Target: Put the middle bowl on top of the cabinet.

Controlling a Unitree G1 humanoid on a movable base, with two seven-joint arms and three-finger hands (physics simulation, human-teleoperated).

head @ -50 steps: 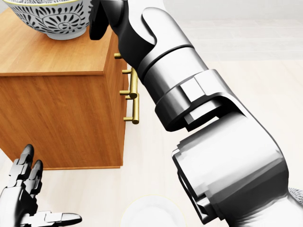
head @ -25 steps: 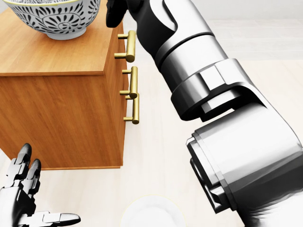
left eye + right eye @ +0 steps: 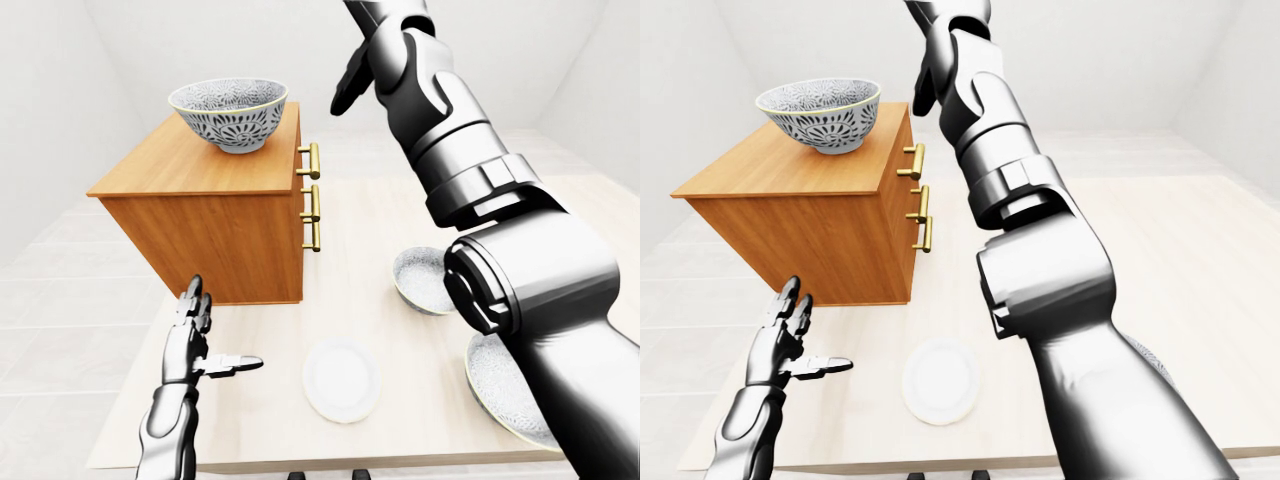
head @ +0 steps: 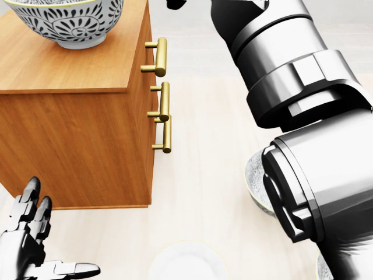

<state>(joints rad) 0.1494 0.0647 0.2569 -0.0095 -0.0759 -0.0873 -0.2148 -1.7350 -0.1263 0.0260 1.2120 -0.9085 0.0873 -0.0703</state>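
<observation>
The patterned blue-and-white bowl [image 3: 228,112] with a yellow rim stands upright on top of the wooden cabinet [image 3: 205,215], near its middle. My right hand [image 3: 346,88] hangs open in the air to the right of the bowl, apart from it and holding nothing. Its long silver arm fills the right side of every view. Low at the left, my left hand [image 3: 215,335] is open with fingers spread, below the cabinet's near side.
The cabinet's brass drawer handles [image 3: 312,195] stick out to the right. On the light table [image 3: 360,230] lie a white plate [image 3: 342,378], a small patterned bowl [image 3: 423,281] and a larger bowl [image 3: 500,388], which my right arm partly hides.
My right arm has swung up and to the right, away from the bowl, and its hand has left the top of the head view. The bowl stays on the cabinet; the left hand is still.
</observation>
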